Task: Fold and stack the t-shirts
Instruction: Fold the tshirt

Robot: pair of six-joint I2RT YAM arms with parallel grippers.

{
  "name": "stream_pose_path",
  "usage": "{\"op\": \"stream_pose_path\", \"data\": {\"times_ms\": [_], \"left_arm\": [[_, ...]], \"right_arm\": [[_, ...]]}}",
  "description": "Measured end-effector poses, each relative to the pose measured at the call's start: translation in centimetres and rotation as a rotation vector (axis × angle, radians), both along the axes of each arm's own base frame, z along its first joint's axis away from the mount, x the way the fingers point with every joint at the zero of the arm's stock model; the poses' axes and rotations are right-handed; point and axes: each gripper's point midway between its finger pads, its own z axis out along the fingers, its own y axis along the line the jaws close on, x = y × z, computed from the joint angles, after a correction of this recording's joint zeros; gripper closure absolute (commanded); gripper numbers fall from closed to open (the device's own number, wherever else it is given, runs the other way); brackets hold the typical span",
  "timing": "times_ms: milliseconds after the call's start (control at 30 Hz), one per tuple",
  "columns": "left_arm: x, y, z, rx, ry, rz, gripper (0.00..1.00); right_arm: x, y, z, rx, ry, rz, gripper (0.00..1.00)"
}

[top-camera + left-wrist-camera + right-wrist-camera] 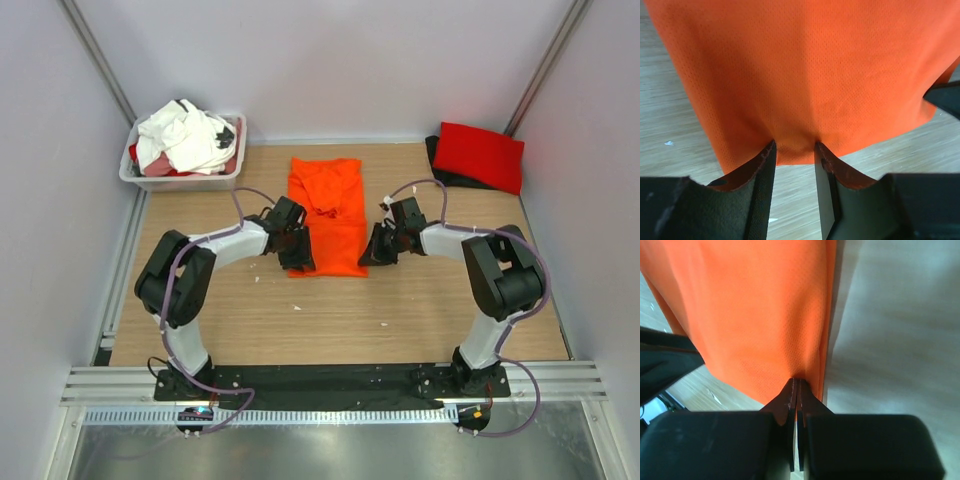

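Top external view, far left corner of the wooden surface [330,320]: a white plastic tub [180,183] holds a heap of white t-shirts [185,135], with bits of red and black cloth showing among them.

Moving right, your left fingers [769,155] sit at the near left corner of the bright orange short-sleeved t-shirt [325,215]. In the left wrist view they stand apart, with the shirt's hem lying in the gap between them.

The orange shirt is folded into a long strip in the middle of the surface, closer to the far edge, running from far to near.

At its near right corner your right fingers [792,390] are pressed together and clamped on the edge of the orange cloth, as the right wrist view shows.

In the far right corner a folded red t-shirt [480,155] lies on top of a black t-shirt [436,158], well apart from the orange one.
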Motion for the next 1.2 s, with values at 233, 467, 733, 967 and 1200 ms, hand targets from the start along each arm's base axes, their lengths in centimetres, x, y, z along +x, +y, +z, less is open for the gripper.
{"op": "stream_pose_path", "data": {"times_ms": [233, 467, 733, 967, 1200], "left_arm": [[-3.0, -1.1, 0.0, -0.038, -0.045, -0.040, 0.62], [-9.9, -1.0, 0.1, -0.023, -0.001, -0.105, 0.61], [-13.8, -0.2, 2.6, -0.027, 0.025, -0.091, 0.58], [-13.4, 0.7, 7.8, -0.072, -0.105, -0.041, 0.49], [-14.1, 3.3, 6.0, -0.013, -0.110, 0.002, 0.47]], "right_arm": [[-5.5, -1.3, 0.1, -0.034, 0.010, -0.018, 0.97], [-9.5, -3.7, 1.3, -0.122, 0.023, -0.044, 0.97], [-11.6, -5.6, 2.6, -0.172, 0.013, -0.073, 0.80], [-12.9, -6.2, 5.8, -0.139, -0.045, -0.111, 0.40], [-16.7, -3.5, 5.7, -0.036, -0.025, -0.077, 0.34]]}}
